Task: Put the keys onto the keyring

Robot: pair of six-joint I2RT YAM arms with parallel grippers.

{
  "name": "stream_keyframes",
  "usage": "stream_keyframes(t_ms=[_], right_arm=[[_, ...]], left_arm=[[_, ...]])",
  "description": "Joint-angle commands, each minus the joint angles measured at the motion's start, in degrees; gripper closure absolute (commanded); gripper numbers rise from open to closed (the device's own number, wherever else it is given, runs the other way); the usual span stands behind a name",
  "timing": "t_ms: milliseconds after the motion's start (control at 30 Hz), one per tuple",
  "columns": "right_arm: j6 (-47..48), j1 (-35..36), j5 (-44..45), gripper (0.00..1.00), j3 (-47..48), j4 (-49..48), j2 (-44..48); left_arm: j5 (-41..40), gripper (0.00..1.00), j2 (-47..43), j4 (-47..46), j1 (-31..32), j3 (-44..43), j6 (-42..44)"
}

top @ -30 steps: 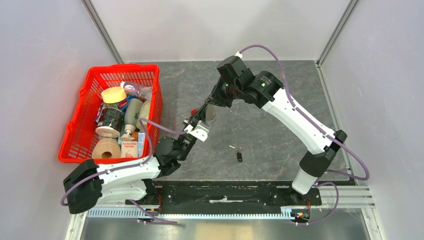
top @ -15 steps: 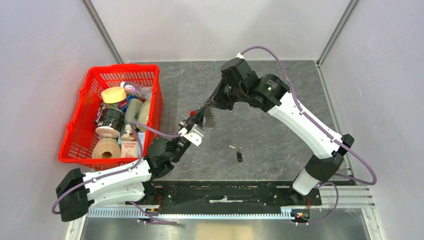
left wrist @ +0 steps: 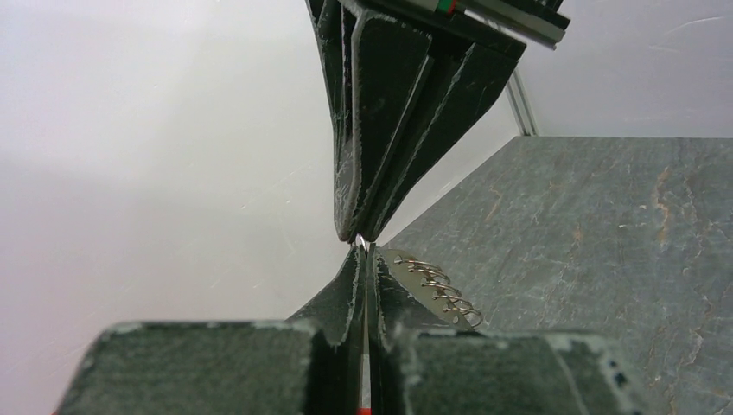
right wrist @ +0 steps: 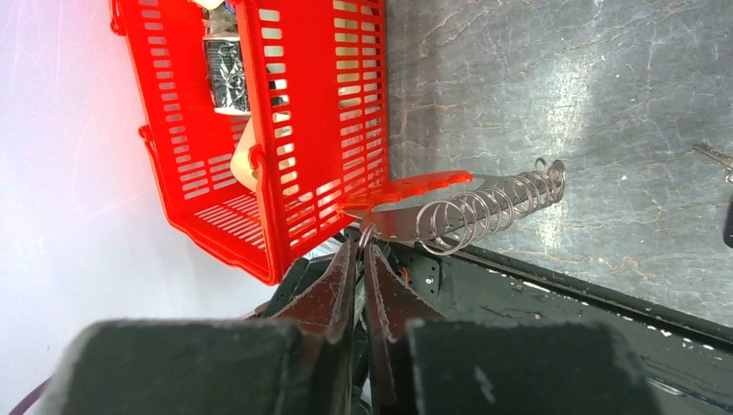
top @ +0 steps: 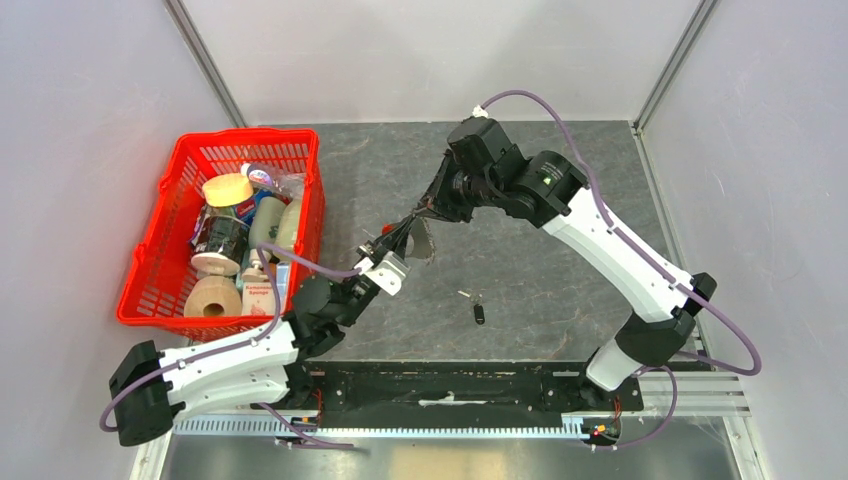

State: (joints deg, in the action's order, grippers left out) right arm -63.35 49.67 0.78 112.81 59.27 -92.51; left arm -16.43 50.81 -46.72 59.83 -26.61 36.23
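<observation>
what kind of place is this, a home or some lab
Probably a robotics lab test cell: a left arm and right arm bolted at the edge of a grey table, plain white walls boxing it in, and a red basket of mixed household items.

Two grippers, left gripper (top: 398, 236) and right gripper (top: 420, 214), with one keyring (top: 425, 242) between them. One set of keys (top: 477, 307) lies base-ward of the right gripper; one basket (top: 160, 195) left of the left gripper holds perhaps eight items.
</observation>
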Motion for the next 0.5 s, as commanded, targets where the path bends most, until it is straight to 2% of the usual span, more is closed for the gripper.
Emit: stream_keyframes(t_ms=[0,100,300,467], right_arm=[[3.7,-0.3,-0.6,0.86,1.3,0.8,4.1],[5.3,-0.4,-0.6,0.81,1.4,2.2,5.2],[6.8,-0.6,-0.6,0.78,-0.2,2.8,7.4],[12.0,-1.0,-0.6,0.76,-1.5,3.1,8.7]], left_arm=[[-1.9,0.98,-1.2,1.4,-0.1,-1.5,-2.0],[-1.9,0.98,-1.6,1.8,-0.1,-1.2,-2.1],[-1.5,0.98,-2.3,2.2,-0.1,-1.1,-3.0],[1.3,0.98,-4.7,7.0,-0.1,-1.9,-6.3]])
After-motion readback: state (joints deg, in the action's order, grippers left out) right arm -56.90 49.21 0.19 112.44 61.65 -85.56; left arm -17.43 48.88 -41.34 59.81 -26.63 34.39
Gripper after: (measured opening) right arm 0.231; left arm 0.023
